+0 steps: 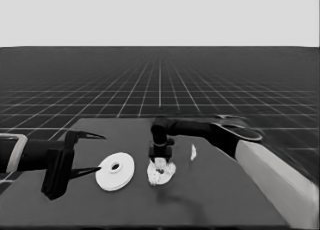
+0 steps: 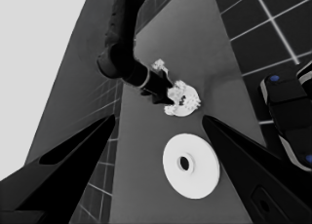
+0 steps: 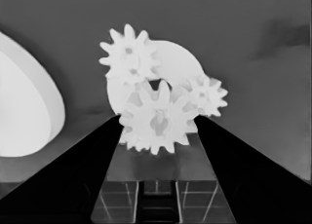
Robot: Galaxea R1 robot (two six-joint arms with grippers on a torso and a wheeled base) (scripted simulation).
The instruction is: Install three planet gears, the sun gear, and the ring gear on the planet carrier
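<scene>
Right gripper (image 1: 161, 161) at frame centre in the head view, pointing down over the smaller round part (image 1: 161, 174); fingers spread a little around one gear (image 3: 157, 121), just beside its teeth, contact impossible to judge. Two more gears (image 3: 129, 56) (image 3: 205, 95) seated on the smaller round part (image 3: 178, 63), above and to the right of the first in the right wrist view. Larger round part (image 1: 115, 171) flat on the table (image 1: 225, 200), just left of the smaller one, apart from it. Thin white piece (image 1: 193, 151) right of the gripper. Left gripper (image 1: 90, 154) parked at the left edge, fingers wide, lower tip near the larger round part's rim.
</scene>
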